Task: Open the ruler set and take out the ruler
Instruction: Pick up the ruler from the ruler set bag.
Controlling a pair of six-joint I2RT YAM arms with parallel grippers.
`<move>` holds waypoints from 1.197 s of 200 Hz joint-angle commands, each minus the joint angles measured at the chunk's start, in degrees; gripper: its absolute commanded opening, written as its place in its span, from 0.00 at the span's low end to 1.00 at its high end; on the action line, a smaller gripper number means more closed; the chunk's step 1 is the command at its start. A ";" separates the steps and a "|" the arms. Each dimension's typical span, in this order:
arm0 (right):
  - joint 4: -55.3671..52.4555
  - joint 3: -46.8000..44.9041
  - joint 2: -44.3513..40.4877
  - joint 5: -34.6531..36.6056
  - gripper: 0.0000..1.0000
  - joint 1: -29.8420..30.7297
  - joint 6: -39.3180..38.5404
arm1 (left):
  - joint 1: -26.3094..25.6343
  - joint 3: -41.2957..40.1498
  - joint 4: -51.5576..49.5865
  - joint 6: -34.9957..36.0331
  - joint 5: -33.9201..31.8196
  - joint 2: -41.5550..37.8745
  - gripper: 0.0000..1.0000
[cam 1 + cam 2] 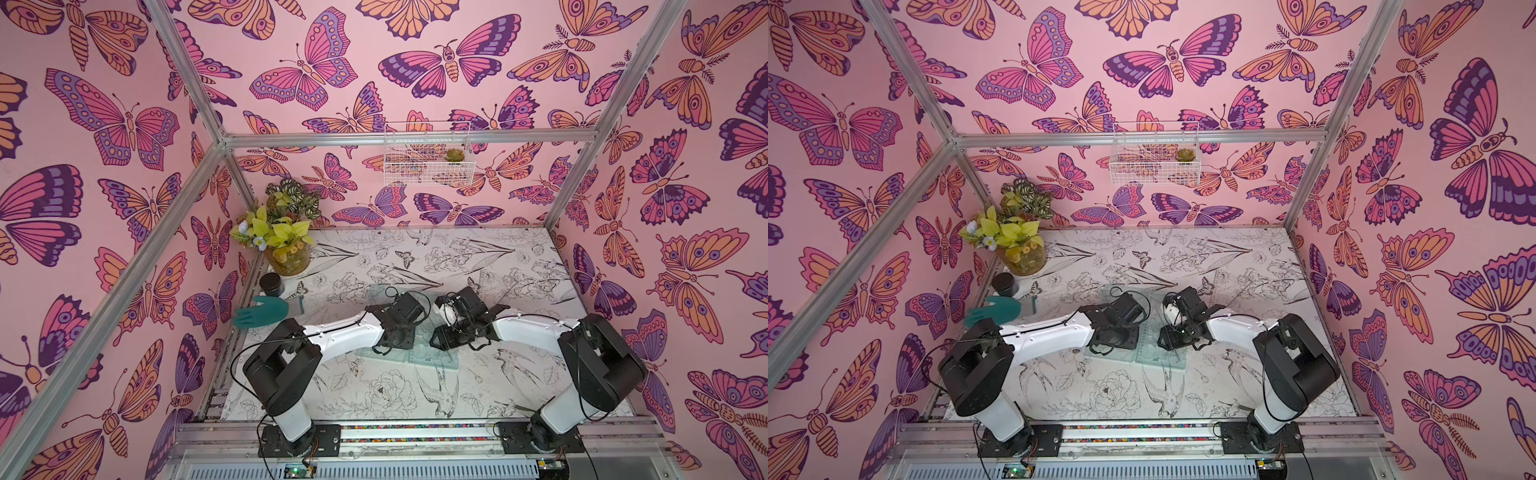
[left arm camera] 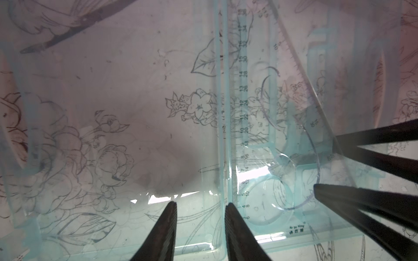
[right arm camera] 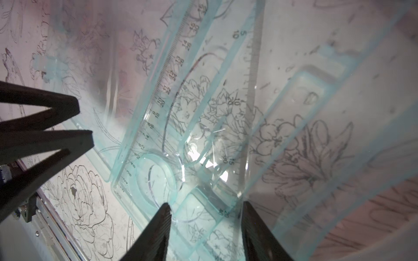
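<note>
Teal rubber glove (image 1: 262, 311) lies at the left edge of the floral-printed counter (image 1: 519, 257), beside a black cylindrical jar (image 1: 272, 284). An amber glass vase of foliage (image 1: 289, 255) stands in the far-left corner. A white wire basket (image 1: 424, 162) hangs on the rear wall.

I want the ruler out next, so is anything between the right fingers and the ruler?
No lid: the case lies open. A clear triangle and a protractor share the ruler's half; the protractor seems to overlap it, above or below I cannot tell.
</note>
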 commanded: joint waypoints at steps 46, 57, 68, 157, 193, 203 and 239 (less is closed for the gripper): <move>-3.83 0.37 -1.45 -6.68 0.49 0.38 -1.17 | -0.16 0.24 -0.04 0.42 -0.04 0.70 0.39; -3.45 0.17 -1.87 -7.54 0.48 0.29 -0.66 | -0.16 0.24 -0.03 0.45 0.00 0.89 0.38; -2.91 0.01 -1.96 -8.68 0.48 0.23 -0.17 | -0.16 0.24 -0.09 0.43 0.09 0.98 0.38; 4.62 -1.29 -0.84 -15.31 0.46 0.30 5.62 | -0.16 -0.69 0.03 0.64 -0.52 0.37 0.38; 9.17 -2.54 -0.20 -15.35 0.41 0.22 8.87 | -0.16 -0.64 0.32 0.68 -0.35 0.52 0.38; 10.17 -2.72 -0.12 -15.33 0.39 0.22 9.40 | -0.16 -0.64 0.28 0.76 -0.35 0.62 0.38; 13.61 -3.65 0.28 -17.67 0.35 0.25 11.97 | -0.16 -0.64 0.28 0.70 -0.39 0.64 0.38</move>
